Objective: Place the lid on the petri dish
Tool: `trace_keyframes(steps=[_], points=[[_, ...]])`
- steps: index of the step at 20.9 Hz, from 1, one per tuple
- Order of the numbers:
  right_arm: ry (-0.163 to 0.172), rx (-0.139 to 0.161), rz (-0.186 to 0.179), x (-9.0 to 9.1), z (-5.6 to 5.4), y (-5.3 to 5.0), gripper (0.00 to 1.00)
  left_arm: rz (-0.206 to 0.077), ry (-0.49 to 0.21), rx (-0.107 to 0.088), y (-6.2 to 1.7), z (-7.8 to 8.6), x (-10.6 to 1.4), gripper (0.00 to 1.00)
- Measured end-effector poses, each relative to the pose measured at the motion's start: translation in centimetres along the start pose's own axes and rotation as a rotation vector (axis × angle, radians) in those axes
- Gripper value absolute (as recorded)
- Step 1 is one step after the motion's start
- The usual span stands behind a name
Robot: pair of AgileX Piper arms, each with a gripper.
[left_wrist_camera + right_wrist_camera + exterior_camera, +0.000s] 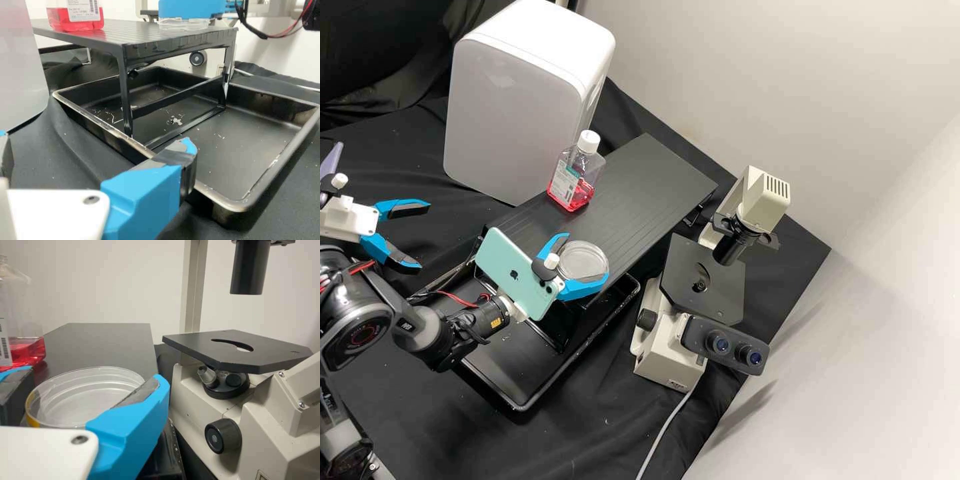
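A clear round petri dish (582, 260) sits at the near edge of the black raised shelf (640, 193). My right gripper (577, 265) is closed around it, with one blue finger on each side of the rim. The right wrist view shows the clear lid (82, 395) against a blue finger (135, 415), with a yellowish rim just under it. I cannot tell lid from base beyond that. My left gripper (393, 233) hangs open and empty at the far left, well away from the dish. Across the tray, the left wrist view shows the dish (182, 23) on the shelf under the other arm's blue gripper.
A bottle of red liquid (575, 175) stands at the shelf's left edge in front of a white box-shaped device (520, 93). The shelf stands in a shallow black tray (540, 373). A microscope (707, 300) stands right of the tray, with its stage (235, 347) close to the dish.
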Motion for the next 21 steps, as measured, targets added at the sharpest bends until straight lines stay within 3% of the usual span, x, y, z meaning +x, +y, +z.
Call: trace_keyframes(steps=[7, 14, 15, 21], points=[[-0.032, 0.001, 0.003, 0.73, 0.54, 0.31, 0.00, 0.007, -0.002, 0.000, 0.14, 0.04, 0.13, 1.00], [-0.037, 0.001, -0.001, 0.78, 0.66, 0.20, 0.00, 0.007, -0.002, 0.000, 0.14, 0.04, 0.13, 1.00], [-0.040, 0.001, -0.005, 0.81, 0.76, 0.11, 1.00, 0.007, -0.002, 0.000, 0.14, 0.04, 0.13, 1.00], [-0.039, -0.021, -0.007, 0.81, 0.71, 0.06, 1.00, 0.007, -0.002, 0.000, 0.14, 0.04, 0.13, 1.00]])
